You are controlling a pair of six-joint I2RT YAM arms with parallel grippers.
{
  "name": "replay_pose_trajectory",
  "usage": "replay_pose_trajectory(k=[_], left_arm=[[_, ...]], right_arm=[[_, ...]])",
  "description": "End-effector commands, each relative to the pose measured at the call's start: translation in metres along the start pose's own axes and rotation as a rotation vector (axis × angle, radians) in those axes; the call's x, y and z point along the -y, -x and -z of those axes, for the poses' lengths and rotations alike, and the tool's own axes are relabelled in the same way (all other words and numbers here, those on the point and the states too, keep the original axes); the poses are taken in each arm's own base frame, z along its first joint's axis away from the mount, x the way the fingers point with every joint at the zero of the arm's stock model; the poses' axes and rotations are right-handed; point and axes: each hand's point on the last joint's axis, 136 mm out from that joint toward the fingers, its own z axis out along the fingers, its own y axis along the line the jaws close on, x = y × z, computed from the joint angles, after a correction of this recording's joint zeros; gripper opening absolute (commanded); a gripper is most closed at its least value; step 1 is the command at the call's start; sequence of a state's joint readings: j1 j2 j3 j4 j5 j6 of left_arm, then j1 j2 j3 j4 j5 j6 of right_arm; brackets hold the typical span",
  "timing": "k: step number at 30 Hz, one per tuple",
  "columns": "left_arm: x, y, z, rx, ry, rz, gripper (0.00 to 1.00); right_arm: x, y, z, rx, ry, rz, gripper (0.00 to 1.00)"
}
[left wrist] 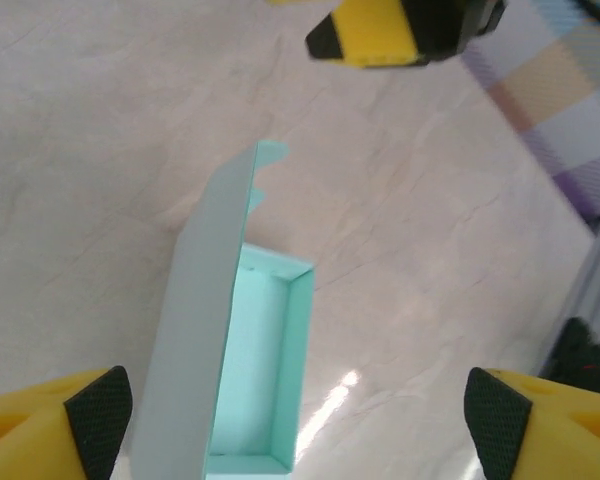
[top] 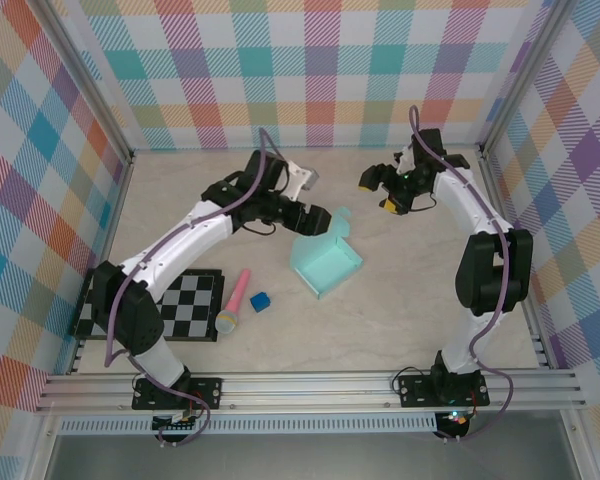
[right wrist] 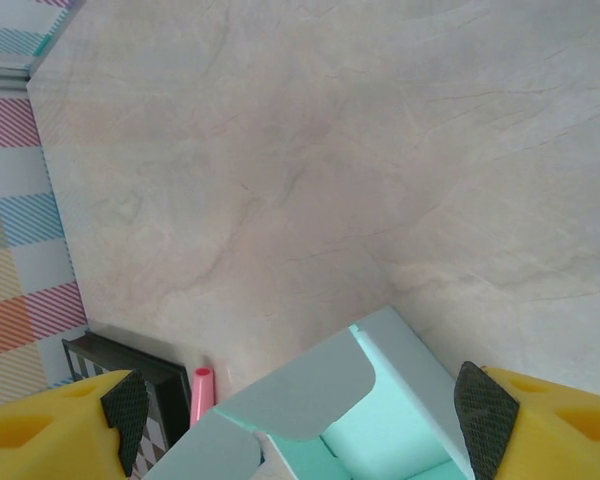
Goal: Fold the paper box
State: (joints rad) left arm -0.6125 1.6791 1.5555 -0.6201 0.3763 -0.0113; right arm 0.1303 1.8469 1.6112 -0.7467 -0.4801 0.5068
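Note:
The paper box [top: 326,264] is pale mint card and stands on the table's middle as an open tray, with its lid flap [top: 338,226] upright at the far side. My left gripper [top: 316,217] hovers just left of that flap. In the left wrist view its fingers [left wrist: 98,417] stand wide open either side of the box [left wrist: 265,360] without touching it. My right gripper [top: 378,186] hangs open farther back and to the right. The right wrist view looks down on the box [right wrist: 380,420] and its rounded flaps from between open fingers [right wrist: 483,412]. The right gripper's yellow fingertip [left wrist: 380,30] shows in the left wrist view.
A pink marker-like stick [top: 234,301] and a tiny dark blue cube [top: 259,301] lie left of the box. A black-and-white checkered board [top: 185,306] lies by the left arm's base. Plaid walls and metal rails close in the table.

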Motion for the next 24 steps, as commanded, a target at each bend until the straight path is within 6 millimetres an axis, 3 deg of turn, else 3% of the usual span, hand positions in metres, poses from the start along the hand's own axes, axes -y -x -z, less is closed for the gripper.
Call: replay_pose_trajectory(k=[1, 6, 11, 14, 16, 24], left_arm=[[-0.041, -0.04, -0.014, -0.197, 0.245, -0.119, 0.76], [-0.045, -0.042, -0.021, -0.22, 0.33, -0.222, 0.7], [-0.037, -0.046, -0.031, -0.253, 0.283, -0.269, 0.33], [-0.025, -0.045, -0.036, -0.259, 0.224, -0.355, 0.19], [-0.023, -0.039, -0.037, -0.245, 0.209, -0.418, 0.0], [-0.025, -0.004, -0.046, -0.137, 0.213, -0.774, 0.0]], right_arm=[[-0.003, -0.003, 0.01, 0.007, -0.004, 0.059, 0.83], [-0.004, -0.001, 0.021, 0.051, -0.024, 0.113, 0.83], [-0.016, -0.002, 0.027, 0.045, 0.02, 0.142, 0.82], [-0.024, -0.007, 0.031, 0.02, 0.058, 0.15, 0.82], [-0.025, -0.008, 0.033, 0.012, 0.062, 0.129, 0.82], [-0.007, -0.003, 0.044, 0.024, 0.024, 0.065, 0.84]])
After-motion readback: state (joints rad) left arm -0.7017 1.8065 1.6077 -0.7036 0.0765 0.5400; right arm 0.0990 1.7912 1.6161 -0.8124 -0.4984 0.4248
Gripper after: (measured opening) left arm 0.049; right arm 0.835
